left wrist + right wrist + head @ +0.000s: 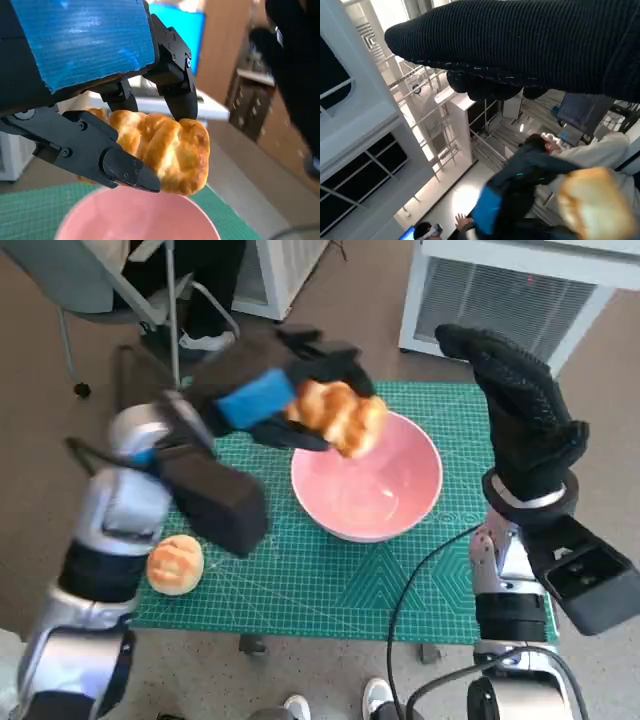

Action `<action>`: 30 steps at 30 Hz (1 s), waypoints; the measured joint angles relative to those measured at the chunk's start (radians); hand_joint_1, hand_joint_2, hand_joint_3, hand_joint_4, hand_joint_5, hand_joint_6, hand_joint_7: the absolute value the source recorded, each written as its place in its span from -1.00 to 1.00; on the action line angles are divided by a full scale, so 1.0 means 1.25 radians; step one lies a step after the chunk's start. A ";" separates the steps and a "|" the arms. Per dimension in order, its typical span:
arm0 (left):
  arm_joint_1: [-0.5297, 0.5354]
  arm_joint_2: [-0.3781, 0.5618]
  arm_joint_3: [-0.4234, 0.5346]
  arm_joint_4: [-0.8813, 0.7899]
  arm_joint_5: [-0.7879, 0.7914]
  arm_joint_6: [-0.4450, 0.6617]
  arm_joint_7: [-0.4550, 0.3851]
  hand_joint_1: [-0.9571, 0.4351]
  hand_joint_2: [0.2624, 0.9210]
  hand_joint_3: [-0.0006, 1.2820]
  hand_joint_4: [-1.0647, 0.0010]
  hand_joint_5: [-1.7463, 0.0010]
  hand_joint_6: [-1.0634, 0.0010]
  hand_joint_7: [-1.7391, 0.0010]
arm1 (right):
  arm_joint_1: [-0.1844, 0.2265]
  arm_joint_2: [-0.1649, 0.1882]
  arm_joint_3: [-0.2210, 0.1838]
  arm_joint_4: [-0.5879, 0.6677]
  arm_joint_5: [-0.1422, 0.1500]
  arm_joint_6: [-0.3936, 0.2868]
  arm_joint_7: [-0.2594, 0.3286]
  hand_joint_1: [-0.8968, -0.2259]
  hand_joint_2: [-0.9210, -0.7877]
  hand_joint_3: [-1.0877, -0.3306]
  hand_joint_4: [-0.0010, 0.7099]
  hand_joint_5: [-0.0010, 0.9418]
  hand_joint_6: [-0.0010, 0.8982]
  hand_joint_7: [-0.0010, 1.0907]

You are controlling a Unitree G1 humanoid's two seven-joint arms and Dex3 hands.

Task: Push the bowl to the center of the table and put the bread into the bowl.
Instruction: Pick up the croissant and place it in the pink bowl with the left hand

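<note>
A robotics lab or test room. A small table is covered by a green cutting mat (330, 580) printed with a grid. Beyond the mat, on the brown floor, stand a white ventilated appliance (500, 295) and a white cabinet (285, 270). Beside the cabinet is a grey chair on a wheeled frame (90, 290), with a person's dark-trousered legs (200, 300) by it. The right wrist view shows white metal ceiling framework and a seated person at a blue screen (410, 232).
</note>
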 measured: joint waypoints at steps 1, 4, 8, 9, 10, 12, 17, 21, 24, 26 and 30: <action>-0.005 -0.008 -0.010 0.011 0.010 0.001 0.000 0.38 1.00 -0.91 -0.29 -0.28 -0.22 -0.38 | 0.001 0.000 0.000 -0.003 0.000 0.000 0.000 -0.08 -1.00 -0.39 -1.00 0.02 -1.00 0.23; -0.011 -0.025 -0.031 0.033 0.034 0.004 0.000 0.38 1.00 -0.91 -0.29 -0.28 -0.21 -0.37 | 0.004 0.000 0.000 -0.011 0.000 0.001 0.000 -0.07 -1.00 -0.39 -1.00 0.02 -1.00 0.23; -0.011 -0.048 -0.050 0.068 0.053 0.011 0.003 0.38 1.00 -0.88 -0.28 -0.29 -0.14 -0.41 | 0.010 0.000 0.001 -0.022 0.000 0.005 0.000 -0.08 -1.00 -0.39 -1.00 0.02 -1.00 0.24; -0.011 -0.053 -0.055 0.078 0.059 0.012 0.005 0.38 1.00 -0.83 -0.23 -0.32 -0.08 -0.45 | 0.012 0.001 0.001 -0.025 0.000 0.008 0.000 -0.07 -1.00 -0.39 -1.00 0.02 -1.00 0.24; -0.011 -0.056 -0.058 0.088 0.063 0.014 0.006 0.38 1.00 -0.81 -0.20 -0.34 -0.03 -0.48 | 0.014 0.000 0.001 -0.029 0.001 0.010 0.000 -0.07 -1.00 -0.39 -1.00 0.02 -1.00 0.24; -0.010 -0.063 -0.062 0.109 0.066 0.019 0.007 0.13 1.00 -0.70 -0.11 0.14 0.05 -0.58 | 0.018 0.000 0.001 -0.036 0.001 0.013 0.000 -0.06 -1.00 -0.39 -1.00 0.03 -1.00 0.24; -0.011 -0.068 -0.078 0.145 0.068 0.047 -0.025 0.31 0.89 -0.89 0.51 0.85 0.24 0.64 | 0.030 0.000 -0.001 -0.052 0.001 0.020 -0.002 -0.06 -1.00 -0.39 -1.00 0.03 -1.00 0.24; -0.010 -0.064 -0.089 0.151 0.068 0.070 -0.072 0.22 0.75 -0.97 0.80 0.97 0.37 0.92 | 0.033 0.000 -0.001 -0.057 0.000 0.021 -0.005 -0.06 -1.00 -0.38 -1.00 0.03 -1.00 0.23; -0.007 -0.053 -0.089 0.131 0.067 0.084 -0.103 0.13 0.69 -0.99 0.89 0.99 0.44 0.97 | 0.035 0.000 -0.001 -0.060 0.000 0.021 -0.007 -0.04 -1.00 -0.38 -1.00 0.03 -1.00 0.23; -0.001 -0.039 -0.086 0.105 0.064 0.086 -0.115 0.08 0.68 -0.99 0.93 0.99 0.47 0.99 | 0.036 0.000 -0.001 -0.062 0.000 0.022 -0.010 -0.04 -1.00 -0.38 -1.00 0.03 -1.00 0.22; 0.025 -0.007 -0.062 0.036 0.051 0.066 -0.118 0.04 0.65 -1.00 0.95 1.00 0.49 1.00 | 0.040 0.000 -0.001 -0.068 0.000 0.023 -0.013 -0.04 -1.00 -0.38 -1.00 0.03 -1.00 0.22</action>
